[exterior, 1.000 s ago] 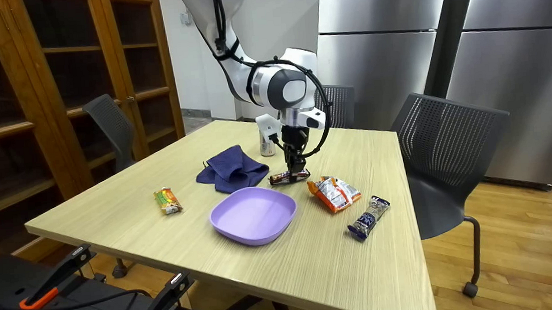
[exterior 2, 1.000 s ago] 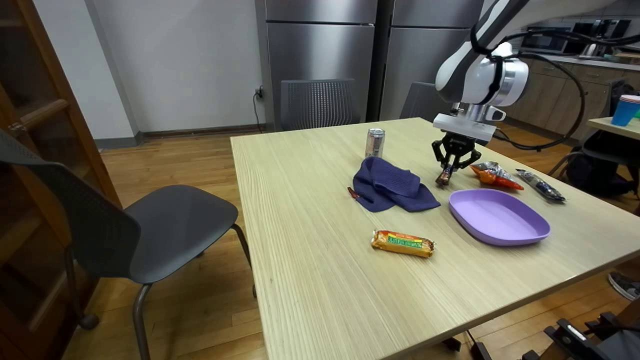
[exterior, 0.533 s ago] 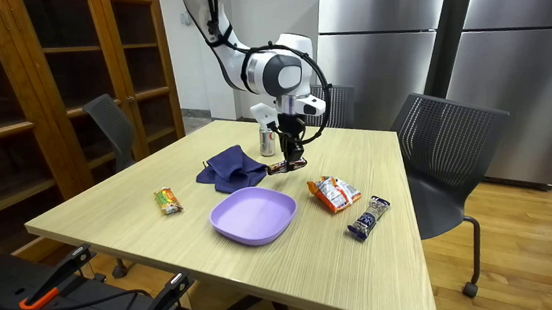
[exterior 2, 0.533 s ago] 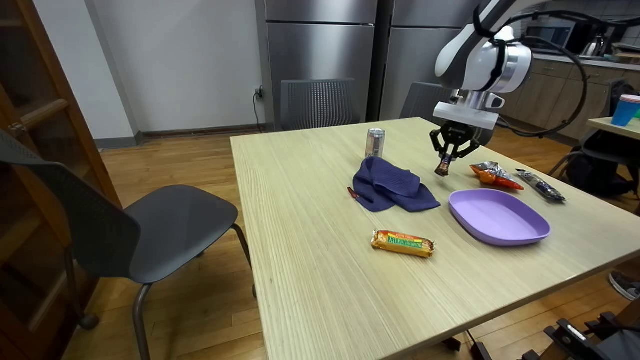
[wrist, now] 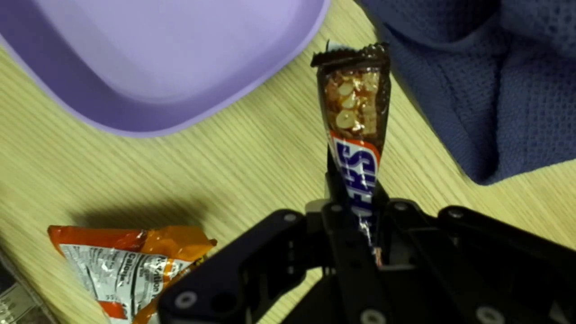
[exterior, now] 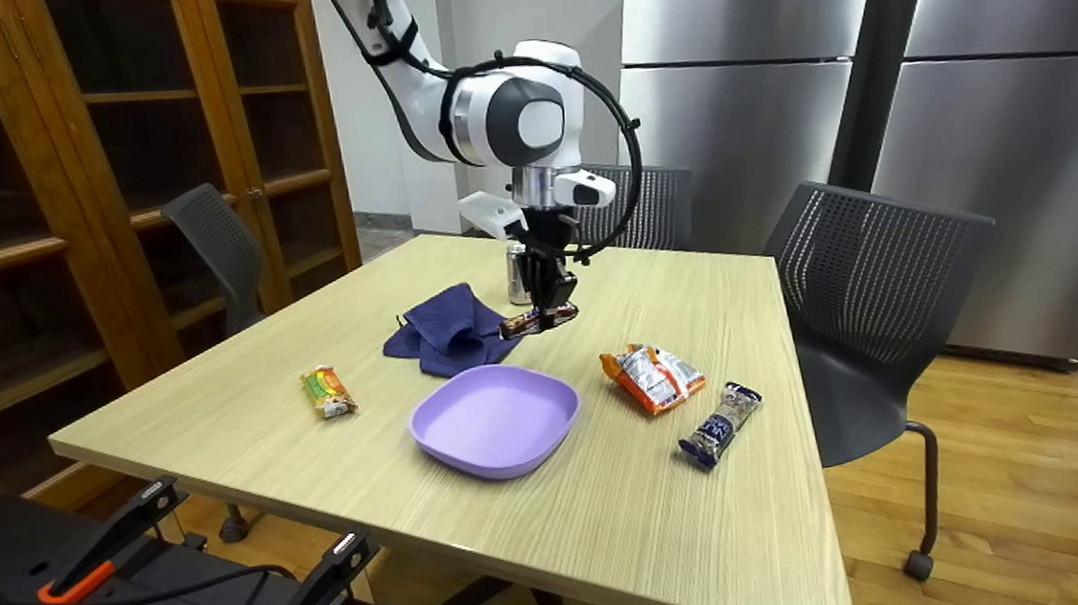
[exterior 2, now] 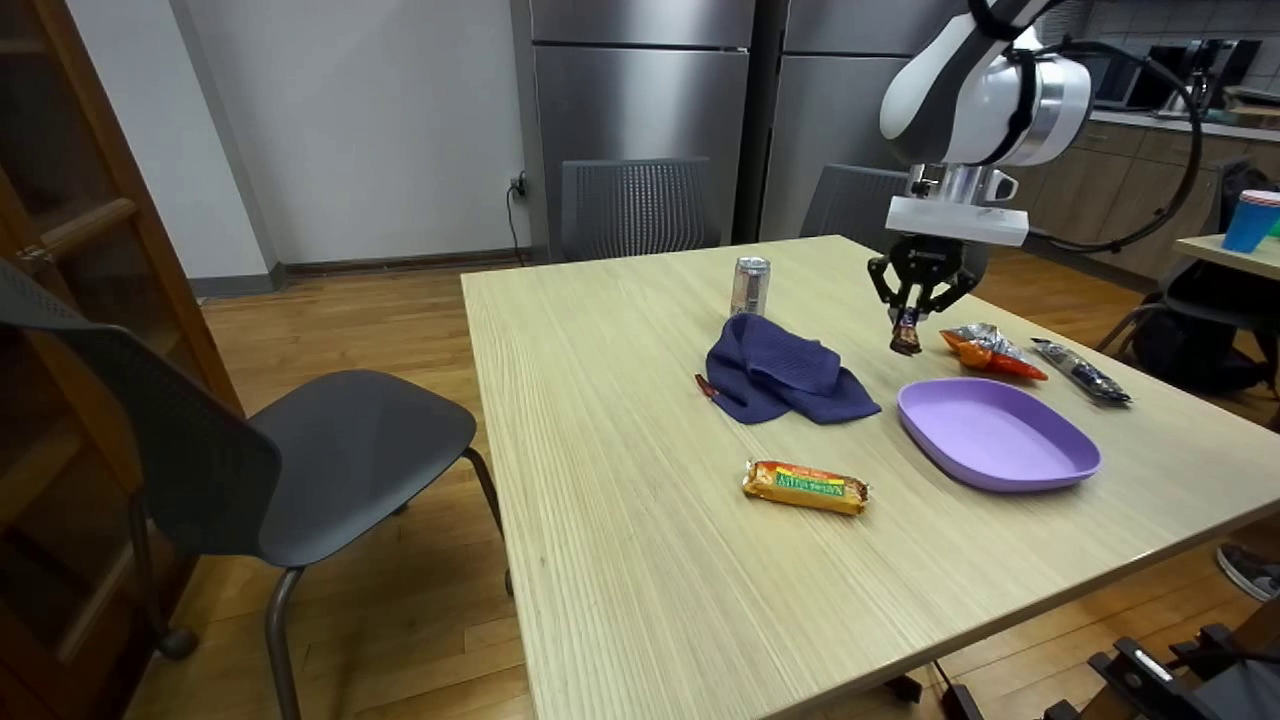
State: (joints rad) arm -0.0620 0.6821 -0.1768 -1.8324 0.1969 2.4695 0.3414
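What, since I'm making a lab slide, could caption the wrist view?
End effector pinching a candy bar over the table: plate upper left, cloth upper right, bag lower left.

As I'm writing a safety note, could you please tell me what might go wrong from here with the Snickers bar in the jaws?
A long end of the Snickers bar sticks out past the jaws, so it might twist or slip if it bumps something. The purple plate has a raised rim that the bar could catch if brought across low. The blue cloth lies bunched on the table near the plate, so a dipping bar might drag it.
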